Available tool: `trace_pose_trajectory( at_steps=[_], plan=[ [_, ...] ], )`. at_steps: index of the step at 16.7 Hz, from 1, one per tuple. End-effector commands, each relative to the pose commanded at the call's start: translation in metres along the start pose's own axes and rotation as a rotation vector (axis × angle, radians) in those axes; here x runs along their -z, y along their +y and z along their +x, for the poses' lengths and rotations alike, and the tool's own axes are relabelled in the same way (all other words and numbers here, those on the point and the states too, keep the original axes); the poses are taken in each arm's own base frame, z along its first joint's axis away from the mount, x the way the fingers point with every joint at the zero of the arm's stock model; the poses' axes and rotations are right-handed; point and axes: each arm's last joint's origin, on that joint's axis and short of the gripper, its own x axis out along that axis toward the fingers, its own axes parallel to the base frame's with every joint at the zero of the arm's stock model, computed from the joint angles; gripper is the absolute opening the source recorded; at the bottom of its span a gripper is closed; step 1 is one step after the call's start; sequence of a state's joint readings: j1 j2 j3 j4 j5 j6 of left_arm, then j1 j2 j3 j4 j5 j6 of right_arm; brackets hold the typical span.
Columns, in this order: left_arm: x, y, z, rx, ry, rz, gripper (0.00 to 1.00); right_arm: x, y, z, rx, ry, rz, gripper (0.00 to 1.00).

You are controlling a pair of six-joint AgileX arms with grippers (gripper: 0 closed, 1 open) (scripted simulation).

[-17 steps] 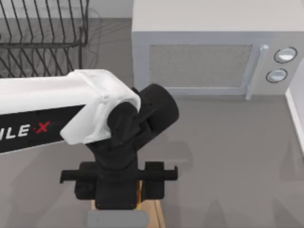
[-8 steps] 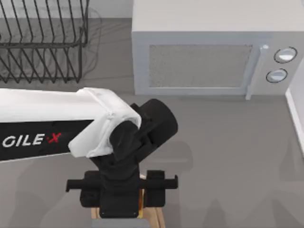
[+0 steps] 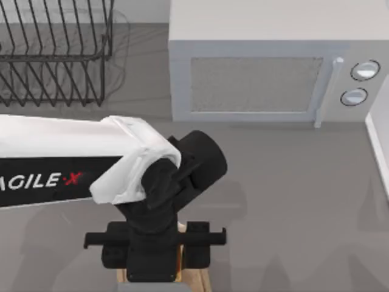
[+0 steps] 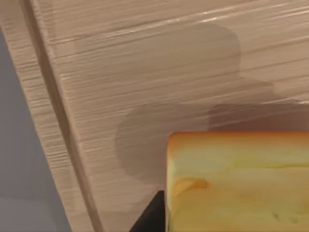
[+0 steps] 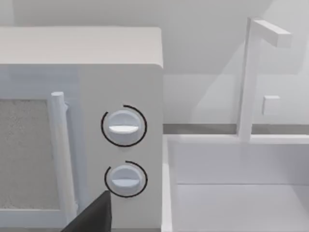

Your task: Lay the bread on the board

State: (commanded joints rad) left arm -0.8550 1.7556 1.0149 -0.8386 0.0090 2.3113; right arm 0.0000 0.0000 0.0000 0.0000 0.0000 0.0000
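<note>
while the left arm reaches in from the desk's left edge, its jaws (image 3: pixel 152 267) hang over the board (image 3: pixel 197 274) at the desk's near edge, clamped on the bread (image 4: pixel 236 183), which hovers just above the wood beside the grooved rim. to do it well, i judge it should lower until the bread touches, keep inside the groove, then part the jaws slowly. the bread's long axis seems to run across the board's grain. the right arm sits parked facing the microwave (image 5: pixel 79 121); its jaws i cannot tell.
</note>
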Motion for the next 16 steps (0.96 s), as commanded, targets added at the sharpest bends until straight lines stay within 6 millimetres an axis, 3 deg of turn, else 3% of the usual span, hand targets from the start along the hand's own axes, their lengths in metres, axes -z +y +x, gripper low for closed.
trace_pose_trajectory(
  at_steps=[10, 16],
  plan=[
    [0.0000, 0.0000, 0.0000, 0.000, 0.000, 0.000, 0.98, 0.0000, 0.0000, 0.0000, 0.000, 0.000, 0.000, 1.00],
    [0.0000, 0.0000, 0.0000, 0.000, 0.000, 0.000, 1.00, 0.0000, 0.0000, 0.0000, 0.000, 0.000, 0.000, 1.00]
  ],
)
